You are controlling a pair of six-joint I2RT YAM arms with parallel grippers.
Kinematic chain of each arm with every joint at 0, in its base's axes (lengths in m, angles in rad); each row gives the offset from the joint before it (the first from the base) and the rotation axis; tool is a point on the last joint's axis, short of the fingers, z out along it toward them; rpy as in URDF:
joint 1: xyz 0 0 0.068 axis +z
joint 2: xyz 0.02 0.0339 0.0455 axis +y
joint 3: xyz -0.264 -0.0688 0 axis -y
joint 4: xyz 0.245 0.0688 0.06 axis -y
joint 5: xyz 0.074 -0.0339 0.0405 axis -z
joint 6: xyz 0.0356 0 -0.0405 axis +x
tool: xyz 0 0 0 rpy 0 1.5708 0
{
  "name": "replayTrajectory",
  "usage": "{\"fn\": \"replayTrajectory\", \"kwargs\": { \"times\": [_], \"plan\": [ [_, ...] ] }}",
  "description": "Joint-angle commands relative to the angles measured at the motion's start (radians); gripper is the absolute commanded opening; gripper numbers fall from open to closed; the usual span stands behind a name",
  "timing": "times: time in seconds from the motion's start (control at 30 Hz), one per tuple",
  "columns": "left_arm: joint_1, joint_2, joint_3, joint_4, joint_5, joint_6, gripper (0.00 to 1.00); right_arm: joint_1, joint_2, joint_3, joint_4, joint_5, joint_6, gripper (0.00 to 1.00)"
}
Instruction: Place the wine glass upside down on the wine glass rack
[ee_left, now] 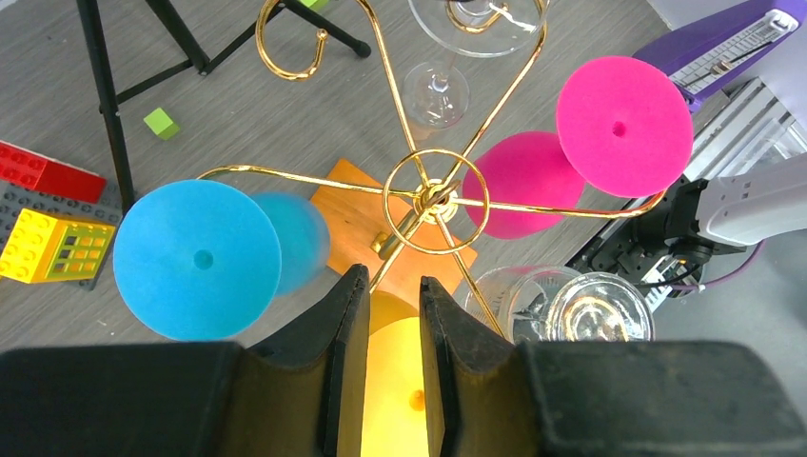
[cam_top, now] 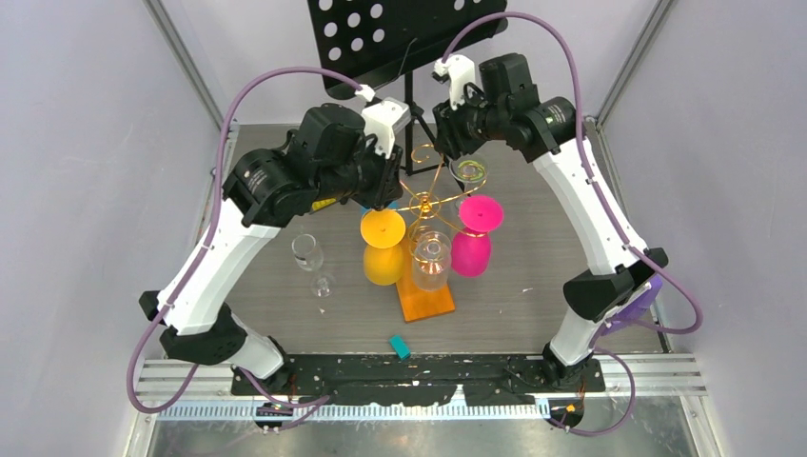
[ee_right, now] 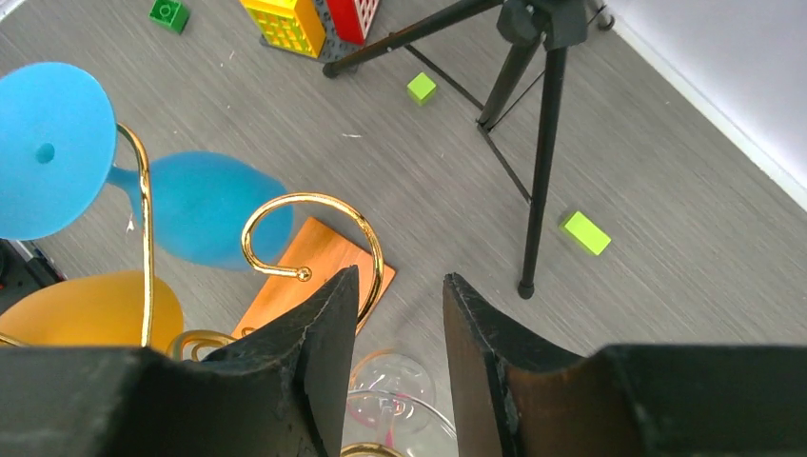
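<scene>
Near the arms, a spare clear glass is on the surface. In the middle stands the wine glass rack. A yellow glass, a pink glass, a blue glass and a hanging clear glass are on it, foot up. The left fingers hover just over the yellow glass, close together, with a thin gap and nothing in it. Farther back, the wine glass hangs upside down on the far loop, right under the right fingers. Those are partly apart and pinch nothing that I can see. A bump from either arm could shake the thin rack, so glasses slip off or clink and break. The left arm hides the blue glass from above, and I cannot tell if the wine glass's foot sits fully on its loop
</scene>
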Motion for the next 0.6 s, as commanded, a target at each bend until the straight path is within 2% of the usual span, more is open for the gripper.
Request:
{"fn": "replayTrajectory", "kwargs": {
  "times": [0.0, 0.2, 0.57],
  "plan": [
    [-0.004, -0.023, 0.001, 0.055, 0.016, -0.004, 0.25, 0.009, -0.004, 0.047, -0.016, -0.045, -0.033, 0.44],
    [-0.004, -0.024, -0.007, 0.066, 0.017, -0.003, 0.25, 0.020, -0.001, 0.043, -0.026, -0.047, -0.051, 0.43],
    [-0.005, 0.001, -0.004, 0.068, 0.020, 0.009, 0.25, 0.036, 0.038, 0.047, -0.043, -0.020, -0.085, 0.35]
  ]
}}
